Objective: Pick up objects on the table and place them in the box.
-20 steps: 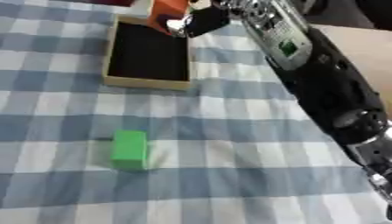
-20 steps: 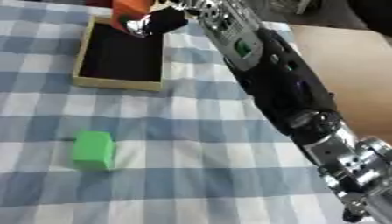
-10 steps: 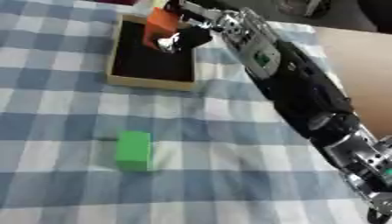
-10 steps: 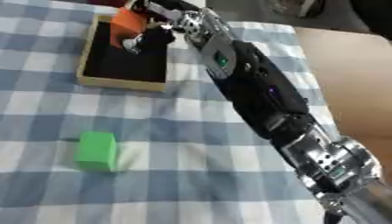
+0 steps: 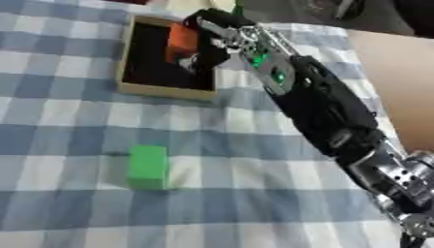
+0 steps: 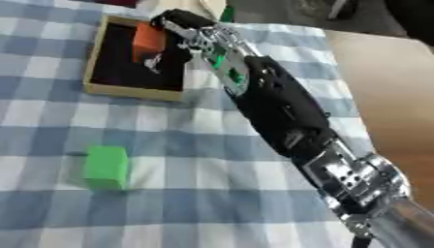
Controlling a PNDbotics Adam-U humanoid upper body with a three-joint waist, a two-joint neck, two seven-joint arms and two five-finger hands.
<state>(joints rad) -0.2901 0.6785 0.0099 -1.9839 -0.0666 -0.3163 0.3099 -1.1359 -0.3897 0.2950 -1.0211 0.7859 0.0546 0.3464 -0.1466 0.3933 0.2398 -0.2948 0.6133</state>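
- The right hand (image 5: pixel 212 36) reaches in from the table's right side along a long black arm (image 5: pixel 322 111), and sits over the right wall of the box (image 5: pixel 161 90) near the table's far edge.
- Its fingers are curled round an orange block (image 5: pixel 181 41), which is held inside the box opening, above the dark floor of the box, toward its far right part.
- Whether the orange block touches the box floor cannot be told.
- The box is a shallow tan-walled tray with a black inside, lying on the blue and white checked cloth of the table (image 5: pixel 68 121).
- A green block (image 5: pixel 147 166) stands on the cloth nearer the table's near edge, well apart from the box and from the arm.
- The left hand shows in neither view.
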